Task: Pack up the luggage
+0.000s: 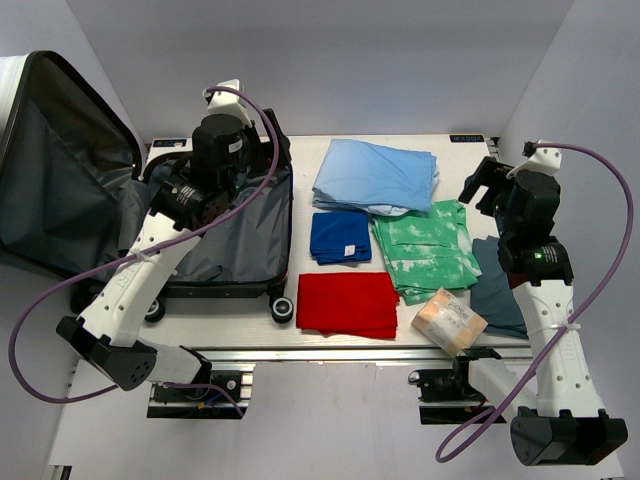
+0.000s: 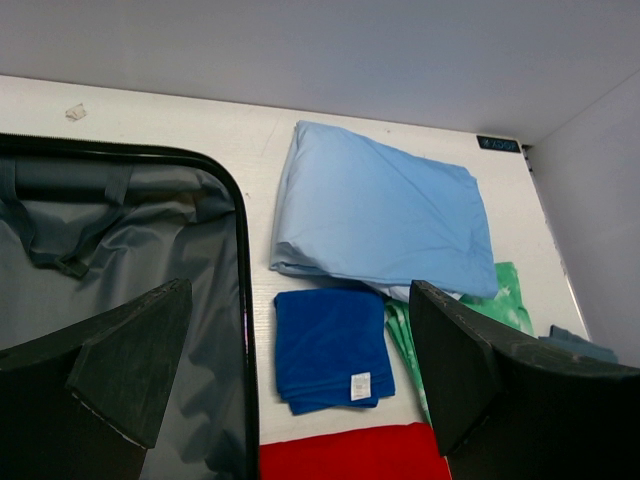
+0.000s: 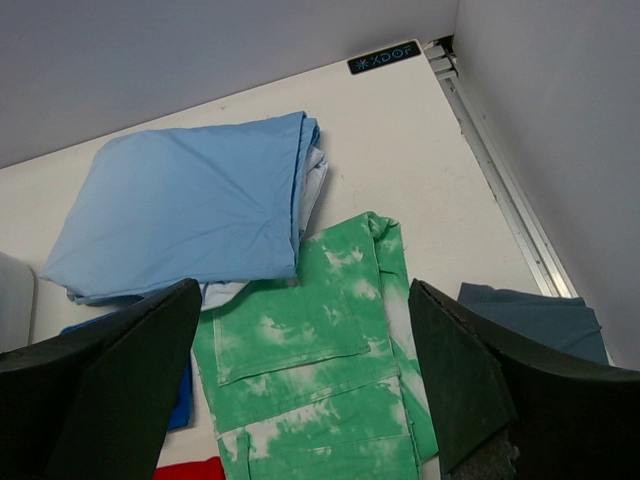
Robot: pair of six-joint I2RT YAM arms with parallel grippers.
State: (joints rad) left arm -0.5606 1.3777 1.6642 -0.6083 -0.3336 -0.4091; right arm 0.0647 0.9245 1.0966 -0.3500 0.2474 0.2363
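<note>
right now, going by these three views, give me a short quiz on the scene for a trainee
1. True or false: the luggage lies open on the table.
2. One word each: what state are the left end effector and the right end effector in?
3. Where is the red cloth? A) inside the luggage B) on the table, near its front edge C) held by the right end effector

Key: 1 true; 2 open, open; 3 B.
</note>
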